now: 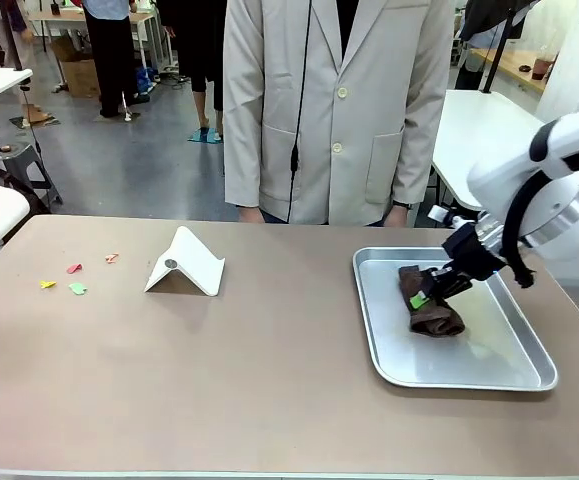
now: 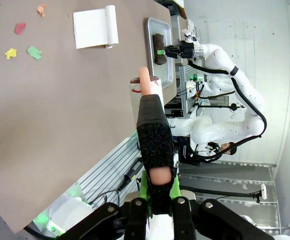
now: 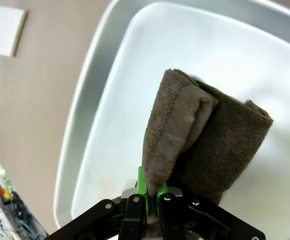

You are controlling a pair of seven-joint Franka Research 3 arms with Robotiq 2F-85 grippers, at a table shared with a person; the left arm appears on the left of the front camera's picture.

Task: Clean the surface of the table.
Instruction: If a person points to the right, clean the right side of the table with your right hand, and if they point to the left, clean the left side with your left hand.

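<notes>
Taupe-brown table (image 1: 269, 380) seen from the front, its long axis running left to right, with a person (image 1: 339, 110) in a pale coat at the far long edge. A metal tray (image 1: 529, 385) lies on the right end of the table. Inside it is a folded brown cloth (image 1: 434, 310), and the right claw (image 1: 431, 292) is clamped on the cloth's upper edge. Left of the tray stands a white folded card (image 1: 184, 265), and farther left lie small coloured paper scraps (image 1: 77, 288).

Left wrist view: the table (image 2: 59, 125) runs top to bottom here. The left claw (image 2: 157, 192) is closed tight on a rough black bar (image 2: 155, 130) with a peach tip, held off the table's near edge. Tray (image 2: 152, 25), cloth (image 2: 159, 47) and right claw (image 2: 166, 50) sit at the top, with the card (image 2: 92, 27) and scraps (image 2: 19, 27) beside the tray.

Right wrist view: the right claw (image 3: 151, 192) pinches one folded edge of the cloth (image 3: 210, 145) between green pads. The cloth points up and away along the tray (image 3: 84, 100). Table (image 3: 29, 100) and card (image 3: 4, 30) show beyond the tray's rim.
</notes>
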